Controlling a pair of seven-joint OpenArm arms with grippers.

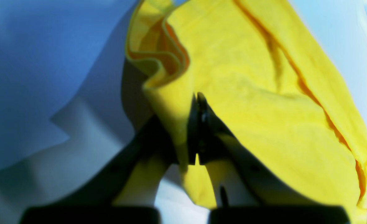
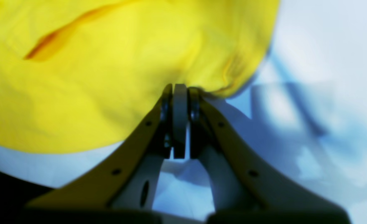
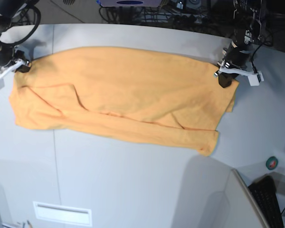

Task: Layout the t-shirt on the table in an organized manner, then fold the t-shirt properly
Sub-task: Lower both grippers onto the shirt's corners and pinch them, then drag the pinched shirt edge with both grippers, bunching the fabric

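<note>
The light orange t-shirt (image 3: 118, 92) lies spread wide across the white-grey table (image 3: 133, 185), stretched between my two grippers, with a few creases and a folded-over band along its near edge. My left gripper (image 3: 225, 80) is shut on the shirt's right end; in the left wrist view the jaws (image 1: 199, 102) pinch the fabric (image 1: 264, 102), which looks yellow there. My right gripper (image 3: 23, 67) is shut on the shirt's left end; in the right wrist view the closed jaws (image 2: 180, 90) hold the cloth's edge (image 2: 93, 77). No lettering shows.
A thin dark seam (image 3: 54, 156) runs down the table. A white label (image 3: 61, 213) sits near the front edge. A small green and red round thing (image 3: 272, 163) and a dark keyboard (image 3: 268, 199) lie at the right front. Cables and gear crowd the far edge.
</note>
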